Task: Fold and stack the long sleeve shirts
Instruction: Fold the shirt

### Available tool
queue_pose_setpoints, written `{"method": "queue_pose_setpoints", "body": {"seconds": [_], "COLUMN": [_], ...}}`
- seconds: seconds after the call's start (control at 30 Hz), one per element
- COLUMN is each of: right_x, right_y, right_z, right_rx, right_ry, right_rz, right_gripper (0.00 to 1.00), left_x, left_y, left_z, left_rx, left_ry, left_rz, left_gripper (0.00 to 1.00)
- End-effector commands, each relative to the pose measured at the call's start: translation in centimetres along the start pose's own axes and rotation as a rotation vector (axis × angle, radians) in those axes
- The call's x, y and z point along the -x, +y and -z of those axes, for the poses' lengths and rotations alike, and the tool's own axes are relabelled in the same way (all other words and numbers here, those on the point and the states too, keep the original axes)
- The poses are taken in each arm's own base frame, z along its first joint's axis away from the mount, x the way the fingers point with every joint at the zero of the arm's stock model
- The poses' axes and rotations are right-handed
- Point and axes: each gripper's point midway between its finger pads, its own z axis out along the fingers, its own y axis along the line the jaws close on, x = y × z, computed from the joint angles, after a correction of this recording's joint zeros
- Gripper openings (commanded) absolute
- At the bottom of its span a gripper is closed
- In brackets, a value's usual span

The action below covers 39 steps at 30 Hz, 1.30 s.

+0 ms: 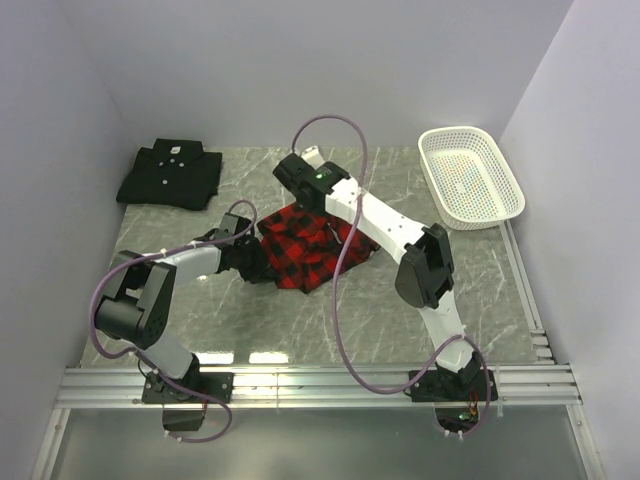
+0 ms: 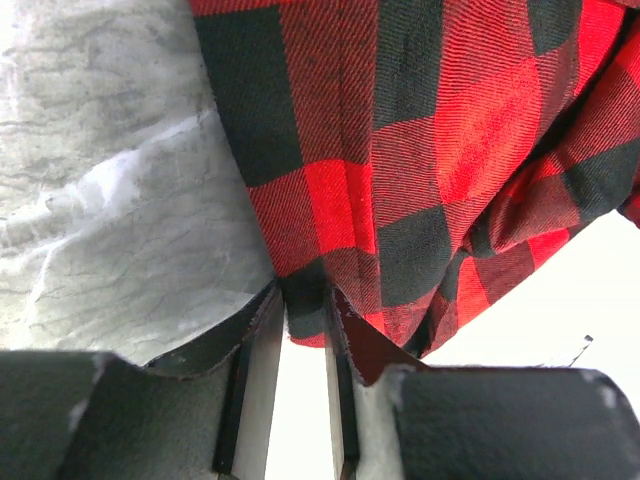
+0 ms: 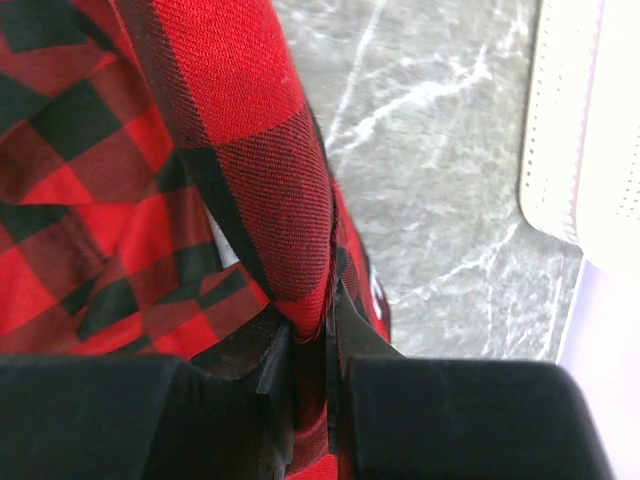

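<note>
The red-and-black plaid shirt [image 1: 305, 247] lies bunched at the table's middle, between both arms. My left gripper [image 1: 252, 258] pinches its left edge; in the left wrist view the plaid shirt [image 2: 400, 160] hangs from the shut left gripper [image 2: 306, 305]. My right gripper [image 1: 300, 195] holds the far edge; the right wrist view has a fold of the plaid shirt [image 3: 230, 150] clamped in the right gripper [image 3: 312, 330]. The plain black shirt [image 1: 170, 176], collared with white buttons, rests folded at the far left.
A white mesh basket [image 1: 470, 177] stands at the far right of the marbled table [image 1: 460, 290]; its rim [image 3: 570, 120] shows in the right wrist view. White walls close in on three sides. A metal rail [image 1: 320, 385] runs along the near edge.
</note>
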Motion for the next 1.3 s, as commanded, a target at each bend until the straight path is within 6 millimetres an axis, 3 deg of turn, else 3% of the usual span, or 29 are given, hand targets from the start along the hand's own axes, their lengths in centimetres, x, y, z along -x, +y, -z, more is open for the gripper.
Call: {"method": "queue_pose_setpoints", "body": {"seconds": [0.0,0.47,0.67,0.77,0.83,0.87,0.93,1.07,1.13,1.2,1.23,1.27], "right_x": [0.9,-0.5,-1.5,-1.0,-0.1,0.7,1.2,3.6,4.7,5.2,4.1,4.4], "right_y": [2.8,9.5,12.2,13.0,13.6,13.6,14.1,11.5,11.2,9.2,9.0,7.6], "right_z": [0.3,0.5,0.5,1.8,3.7,5.3,6.5,10.0,11.7,12.6,12.0,13.0], "right_rx": [0.022,0.107,0.213,0.296,0.404,0.46,0.534,0.598,0.697,0.738,0.747,0.768], "right_ry": [-0.047,-0.073,-0.044,-0.06,-0.089,-0.115,-0.13,-0.228,-0.272,-0.303,-0.28,-0.309], "right_rz": [0.031,0.112,0.104,0.07,0.033,0.007,-0.032,-0.149,-0.209,-0.287,-0.294,-0.332], "right_gripper": [0.0,0.06,0.29,0.36,0.46,0.48,0.5,0.5,0.51,0.51,0.51,0.51], "left_x": [0.1,-0.4,-0.5,-0.3,-0.1,-0.1,0.2,1.0,1.6,1.9,2.3,2.6], "left_y": [-0.4,-0.5,-0.3,-0.1,-0.3,-0.4,-0.5,-0.1,-0.2,-0.4,-0.4,-0.6], "left_z": [0.7,0.9,1.4,1.8,2.2,2.4,2.9,3.8,4.6,5.3,5.7,6.0], "left_rx": [-0.011,-0.033,-0.032,-0.036,-0.051,-0.058,-0.062,-0.049,-0.07,-0.094,-0.095,-0.1], "left_ry": [-0.022,-0.016,-0.035,-0.073,-0.098,-0.106,-0.131,-0.194,-0.227,-0.246,-0.259,-0.266], "left_rz": [-0.016,0.006,0.025,0.049,0.064,0.068,0.081,0.105,0.122,0.132,0.137,0.131], "left_gripper": [0.29,0.28,0.28,0.28,0.29,0.3,0.31,0.37,0.41,0.48,0.5,0.55]}}
